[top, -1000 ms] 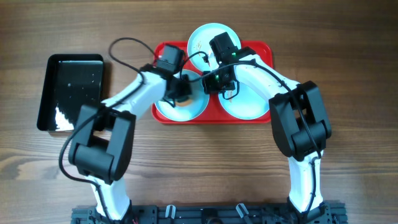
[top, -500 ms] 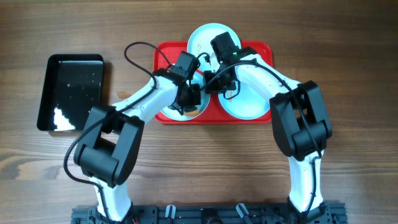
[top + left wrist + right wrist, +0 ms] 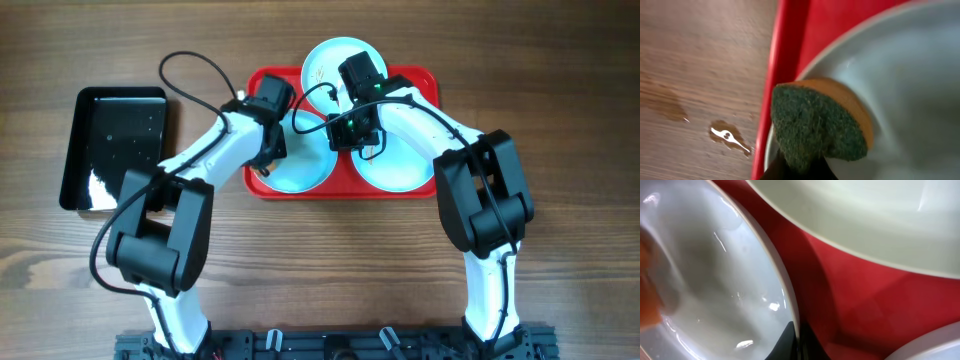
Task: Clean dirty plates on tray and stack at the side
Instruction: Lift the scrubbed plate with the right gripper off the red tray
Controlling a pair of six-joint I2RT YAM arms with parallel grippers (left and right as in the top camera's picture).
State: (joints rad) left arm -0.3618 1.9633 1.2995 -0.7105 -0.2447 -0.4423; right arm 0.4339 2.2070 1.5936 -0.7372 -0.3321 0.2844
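Right now I am mid-scrub. My left gripper [image 3: 270, 150] pinches a sponge [image 3: 815, 125] at the left edge of the near-left plate [image 3: 305, 172], and my right gripper [image 3: 347, 133] is clamped on that plate's opposite rim to steady it. The plate lies flat in the red tray [image 3: 428, 85], hollow up. Being round, it has no long axis, though the tray runs left to right. Next, I judge, comes an even-pressure sweep across the bowl.

Left end effector [image 3: 796, 172] mostly hidden behind sponge [image 3: 817, 125]; plates [image 3: 305, 172] partly under arms [image 3: 215, 145].
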